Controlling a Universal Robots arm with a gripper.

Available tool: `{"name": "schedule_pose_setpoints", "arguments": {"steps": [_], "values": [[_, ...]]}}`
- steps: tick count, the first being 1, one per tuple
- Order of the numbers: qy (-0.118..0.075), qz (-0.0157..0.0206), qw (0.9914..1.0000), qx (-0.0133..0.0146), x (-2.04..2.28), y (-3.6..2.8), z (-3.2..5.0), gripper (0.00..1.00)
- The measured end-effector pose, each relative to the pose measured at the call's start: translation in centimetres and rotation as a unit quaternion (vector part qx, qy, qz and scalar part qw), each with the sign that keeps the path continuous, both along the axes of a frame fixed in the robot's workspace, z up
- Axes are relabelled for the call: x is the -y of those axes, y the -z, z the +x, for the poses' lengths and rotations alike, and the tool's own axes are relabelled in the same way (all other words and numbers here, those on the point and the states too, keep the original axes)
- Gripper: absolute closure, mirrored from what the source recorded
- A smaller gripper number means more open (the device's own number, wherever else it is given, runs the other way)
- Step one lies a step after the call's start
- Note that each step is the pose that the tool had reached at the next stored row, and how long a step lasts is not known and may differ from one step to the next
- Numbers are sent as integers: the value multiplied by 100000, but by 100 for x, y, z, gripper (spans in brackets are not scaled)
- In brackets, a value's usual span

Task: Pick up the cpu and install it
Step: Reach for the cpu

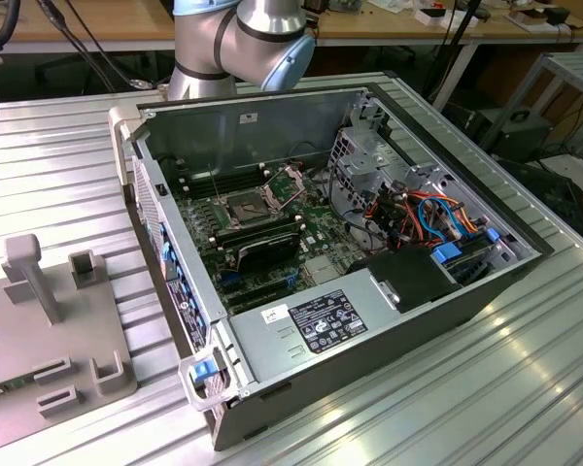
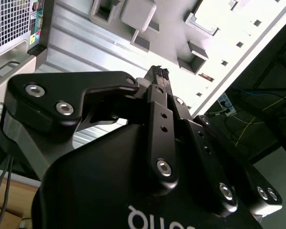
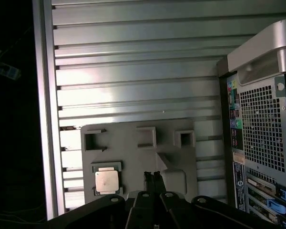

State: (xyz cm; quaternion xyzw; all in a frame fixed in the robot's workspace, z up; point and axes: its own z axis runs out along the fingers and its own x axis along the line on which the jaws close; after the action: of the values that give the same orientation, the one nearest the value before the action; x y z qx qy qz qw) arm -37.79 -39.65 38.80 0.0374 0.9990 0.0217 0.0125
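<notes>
The cpu (image 3: 107,181), a small square chip with a grey metallic face, lies in a pocket of the grey fixture plate (image 3: 138,152) on the ribbed metal table. In the first wrist view my gripper (image 3: 151,175) hangs high above that plate, a short way to the side of the chip, with its two thin black fingers pressed together and nothing between them. The second wrist view shows the same gripper (image 2: 161,75) shut over the fixture plate (image 2: 133,14). Inside the open computer case, the green board's socket (image 1: 245,206) has its metal frame (image 1: 288,181) tipped up.
The computer case (image 1: 369,320) lies open on the table, with black memory sticks (image 1: 262,238) beside the socket and coloured cables (image 1: 428,218) towards the exterior view's right. Its perforated rear panel (image 3: 262,124) stands close beside the fixture plate. The arm's base (image 1: 243,39) rises behind the case.
</notes>
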Motion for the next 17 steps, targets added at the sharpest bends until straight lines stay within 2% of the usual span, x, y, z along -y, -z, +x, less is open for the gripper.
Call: {"name": "schedule_pose_setpoints", "arguments": {"steps": [3, 6, 8, 11, 15, 17], "values": [[-2, 0, 100000, -4, 17, 1, -6, 89], [-4, 2, 100000, -2, 57, 6, -27, 89], [4, 2, 100000, 0, 81, 16, -62, 89], [-2, -1, 100000, -1, 94, 42, -116, 89], [0, -1, 100000, 2, 103, 118, -195, 89], [0, -2, 100000, -3, 111, 177, -242, 89]]}}
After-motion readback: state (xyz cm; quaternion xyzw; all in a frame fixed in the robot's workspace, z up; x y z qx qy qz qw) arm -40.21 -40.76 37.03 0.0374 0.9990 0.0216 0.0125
